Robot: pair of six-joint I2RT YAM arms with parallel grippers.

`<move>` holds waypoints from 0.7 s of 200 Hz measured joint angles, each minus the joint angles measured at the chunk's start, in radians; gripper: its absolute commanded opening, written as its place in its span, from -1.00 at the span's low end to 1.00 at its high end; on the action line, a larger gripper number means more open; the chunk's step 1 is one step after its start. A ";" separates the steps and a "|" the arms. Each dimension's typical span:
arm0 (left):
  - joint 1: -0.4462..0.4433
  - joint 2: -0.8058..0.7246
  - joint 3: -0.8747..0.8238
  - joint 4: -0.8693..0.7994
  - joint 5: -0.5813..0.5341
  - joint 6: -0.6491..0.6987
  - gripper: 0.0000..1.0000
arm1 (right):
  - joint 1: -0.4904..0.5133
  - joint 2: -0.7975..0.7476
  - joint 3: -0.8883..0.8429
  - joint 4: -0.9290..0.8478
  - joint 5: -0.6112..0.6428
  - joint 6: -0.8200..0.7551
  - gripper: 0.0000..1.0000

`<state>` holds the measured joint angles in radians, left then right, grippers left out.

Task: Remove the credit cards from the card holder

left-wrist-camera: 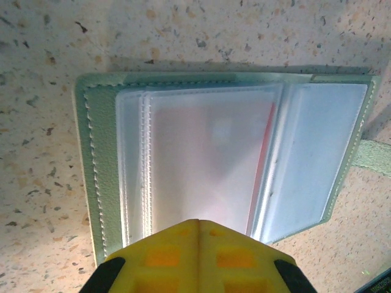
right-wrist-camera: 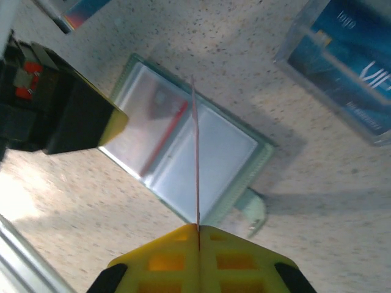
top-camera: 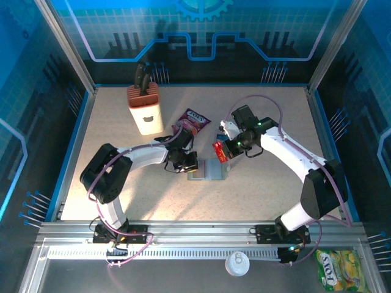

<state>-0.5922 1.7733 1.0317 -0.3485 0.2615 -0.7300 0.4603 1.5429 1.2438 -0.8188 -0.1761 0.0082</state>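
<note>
The card holder (top-camera: 209, 171) lies open on the table, grey-green with clear inner sleeves (left-wrist-camera: 208, 152). My left gripper (left-wrist-camera: 198, 221) is shut, its tips over the holder's near edge (top-camera: 189, 165). My right gripper (right-wrist-camera: 197, 227) is shut on a red credit card (right-wrist-camera: 196, 152), seen edge-on and held upright above the open holder (right-wrist-camera: 232, 152). In the top view the red card (top-camera: 219, 151) hangs just right of the holder's far edge. A reddish card edge (right-wrist-camera: 164, 138) shows inside a sleeve. A blue card (right-wrist-camera: 345, 61) lies on the table beyond the holder.
A beige block with black handles (top-camera: 144, 108) stands at the back left. A pink-purple snack packet (top-camera: 193, 121) lies behind the holder. A yellow-green packet (top-camera: 336, 268) and a white lid (top-camera: 237, 264) sit off the table at the front.
</note>
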 measured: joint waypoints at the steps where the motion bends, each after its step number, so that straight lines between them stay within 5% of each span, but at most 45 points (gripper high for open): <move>1: 0.000 0.000 0.000 0.000 0.000 0.000 -0.96 | 0.000 0.000 0.001 -0.002 0.003 -0.004 -1.00; 73: 0.007 -0.004 0.048 -0.014 -0.001 0.023 -0.94 | -0.051 0.065 0.124 -0.100 0.146 -0.509 -1.00; 140: 0.019 -0.024 0.051 -0.039 -0.005 0.026 -0.92 | -0.124 0.290 0.455 -0.206 0.129 -0.741 -1.00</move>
<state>-0.5728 1.7489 1.0824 -0.3878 0.2565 -0.7040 0.3367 1.8328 1.6989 -1.0245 -0.0475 -0.7326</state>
